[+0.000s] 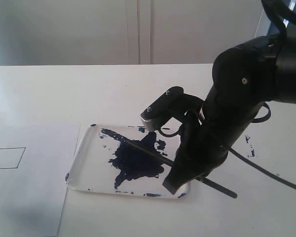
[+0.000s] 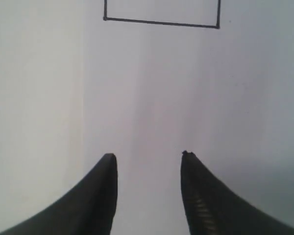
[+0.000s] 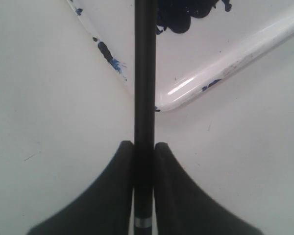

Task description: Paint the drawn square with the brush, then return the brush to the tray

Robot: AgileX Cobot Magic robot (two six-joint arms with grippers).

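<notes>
Holding the brush (image 1: 138, 146) at the tray (image 1: 83, 148) corner; drawn square (image 1: 8, 158) unpainted.
Exterior: my right gripper (image 1: 173, 181) is clamped on the brush; the drawn square sits well apart from the tray, open paper (image 1: 34, 197) between. Left wrist: my left gripper (image 2: 148, 156) hangs open, empty, near the drawn square. Right wrist: the brush crosses the tray rim; lifting too low could snag it, shifting the tray or flicking paint.

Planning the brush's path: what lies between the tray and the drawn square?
Only bare white paper, as the exterior view shows; nothing stands between the tray and the square.
</notes>
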